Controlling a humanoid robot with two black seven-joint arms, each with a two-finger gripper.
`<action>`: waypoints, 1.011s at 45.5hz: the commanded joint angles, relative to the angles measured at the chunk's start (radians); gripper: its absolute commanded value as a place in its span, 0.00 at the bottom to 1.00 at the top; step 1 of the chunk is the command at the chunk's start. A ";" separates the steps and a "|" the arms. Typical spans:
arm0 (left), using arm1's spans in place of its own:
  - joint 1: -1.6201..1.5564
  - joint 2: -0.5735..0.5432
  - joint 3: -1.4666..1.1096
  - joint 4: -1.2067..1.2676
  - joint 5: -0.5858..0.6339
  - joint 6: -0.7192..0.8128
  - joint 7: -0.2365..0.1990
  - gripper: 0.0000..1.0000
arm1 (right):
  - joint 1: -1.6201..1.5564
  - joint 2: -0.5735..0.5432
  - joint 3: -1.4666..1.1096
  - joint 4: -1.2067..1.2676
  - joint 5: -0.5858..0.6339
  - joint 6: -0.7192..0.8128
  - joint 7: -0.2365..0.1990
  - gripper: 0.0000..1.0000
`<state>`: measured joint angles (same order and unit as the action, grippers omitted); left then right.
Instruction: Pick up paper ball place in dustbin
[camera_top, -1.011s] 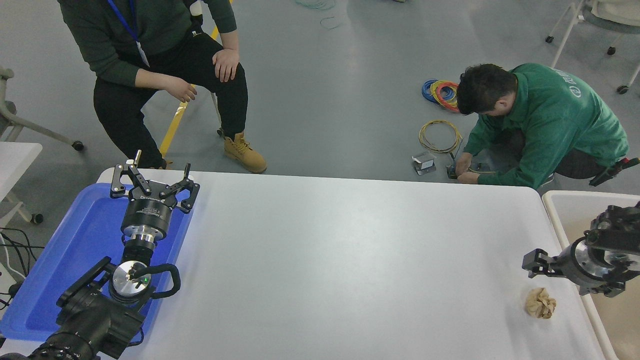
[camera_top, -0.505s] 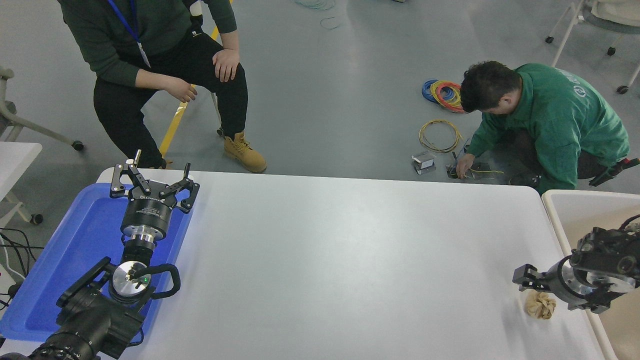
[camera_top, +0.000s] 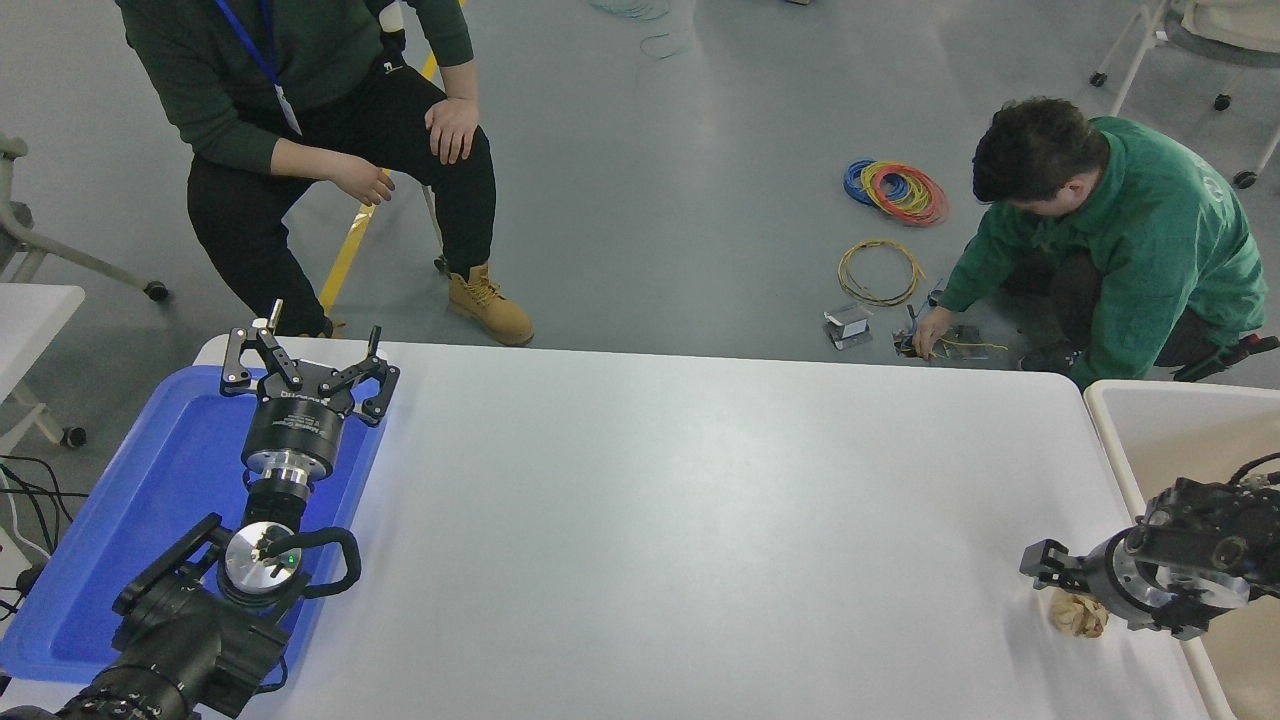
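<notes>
Paper ball (camera_top: 1077, 613) lies on the white table (camera_top: 680, 520) near its right edge, tan and crumpled, partly covered by the right gripper (camera_top: 1050, 575). At the far left a blue tray (camera_top: 150, 500) sits on the table with nothing visible in it; the left gripper (camera_top: 308, 372) hangs above the tray's far end, fingers spread apart and holding nothing. The middle of the table is bare. At the right, the right gripper reaches in low from the edge, right over the ball; whether its fingers are closed cannot be told. Just past the table's right edge stands the dustbin (camera_top: 1100, 400), white-rimmed, its beige inside partly hidden by the right arm.
</notes>
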<state>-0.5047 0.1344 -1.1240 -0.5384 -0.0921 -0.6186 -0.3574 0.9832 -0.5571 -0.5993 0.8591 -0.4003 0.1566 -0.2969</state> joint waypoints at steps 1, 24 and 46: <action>0.000 0.001 0.001 0.000 0.000 0.000 0.000 1.00 | -0.015 0.002 -0.002 0.001 -0.002 -0.020 0.001 0.75; 0.000 0.001 0.000 0.000 0.000 -0.001 0.000 1.00 | 0.048 -0.030 -0.004 0.044 0.002 -0.003 -0.001 0.00; 0.000 -0.001 0.001 0.000 0.000 -0.001 0.002 1.00 | 0.392 -0.176 -0.143 0.365 -0.043 0.004 -0.007 0.00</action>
<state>-0.5047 0.1341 -1.1231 -0.5385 -0.0920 -0.6198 -0.3571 1.1747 -0.6750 -0.6331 1.0601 -0.4265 0.1553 -0.3017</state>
